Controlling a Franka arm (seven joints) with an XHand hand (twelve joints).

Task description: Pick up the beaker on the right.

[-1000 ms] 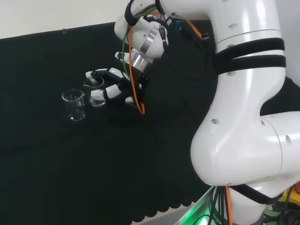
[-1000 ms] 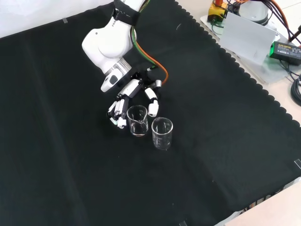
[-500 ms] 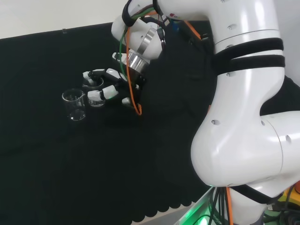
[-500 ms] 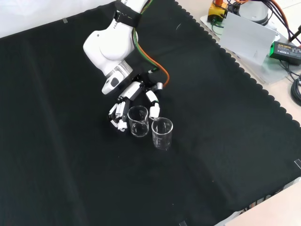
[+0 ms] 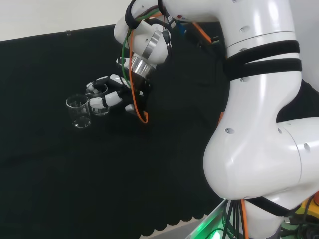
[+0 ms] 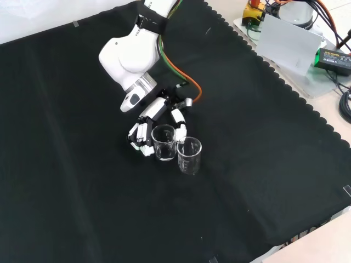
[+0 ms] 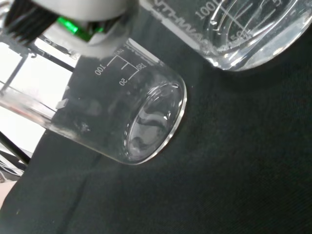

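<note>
Black cloth covers most of the bench (image 6: 82,192), its scalloped edge running along the side where cables and boxes sit beyond it. Largest on the scene is the white arm (image 5: 259,124), whose links take up the head view from twelve round to six o'clock and reach over toward the middle of the cloth. At its end the hand (image 6: 147,127) sits low over the cloth, fingers and thumb curled round the nearer beaker (image 6: 163,143), one finger group at the glass's nine o'clock in the front view and the thumb at about two o'clock. That beaker looks gripped; whether its base has left the cloth I cannot tell. A second beaker (image 6: 188,155) stands just beside it at four o'clock in the front view, and in the head view (image 5: 79,111) it is at the held one's (image 5: 98,99) eight o'clock. Between the two glasses hardly any gap shows. From here the likely trouble is that closeness: a sideways drift or tilt as the hand rises could knock the neighbour over. Smooth clear glass may also slide within curled fingers if the lift is jerky.
</note>
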